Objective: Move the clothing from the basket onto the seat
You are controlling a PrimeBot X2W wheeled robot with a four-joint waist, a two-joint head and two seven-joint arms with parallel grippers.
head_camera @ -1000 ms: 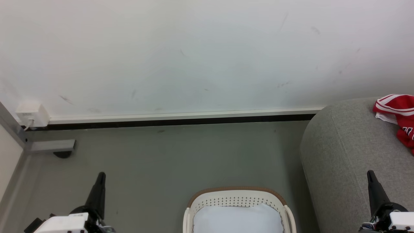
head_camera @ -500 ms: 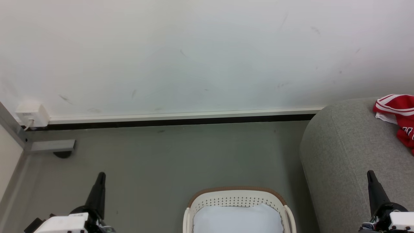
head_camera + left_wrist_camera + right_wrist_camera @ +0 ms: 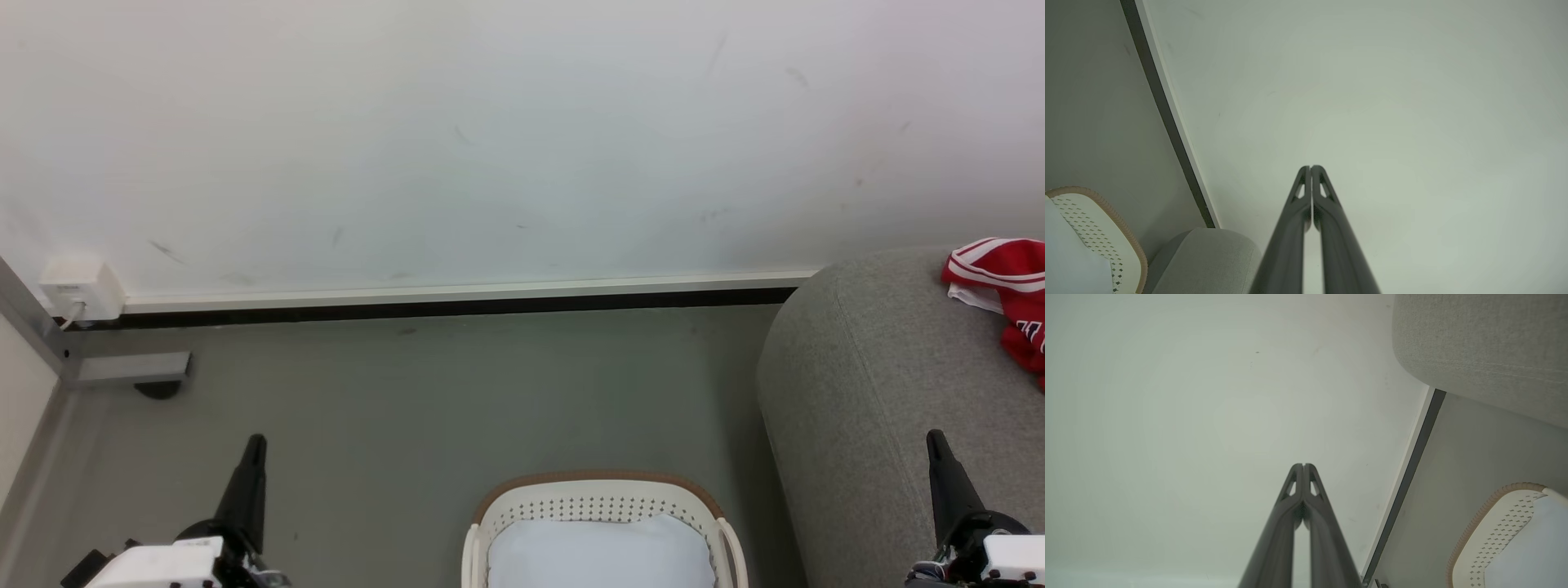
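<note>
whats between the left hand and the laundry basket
Only bare grey floor, seen in the head view, separates the shut left hand from the rounded cream-white perforated plastic basket with its brown rim.

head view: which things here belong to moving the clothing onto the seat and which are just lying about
Belong to the job:
clothing, lying on the seat
basket, pale bottom showing
left gripper and right gripper, both shut

Just lying about:
white wall box
grey bar low by the wall
</note>
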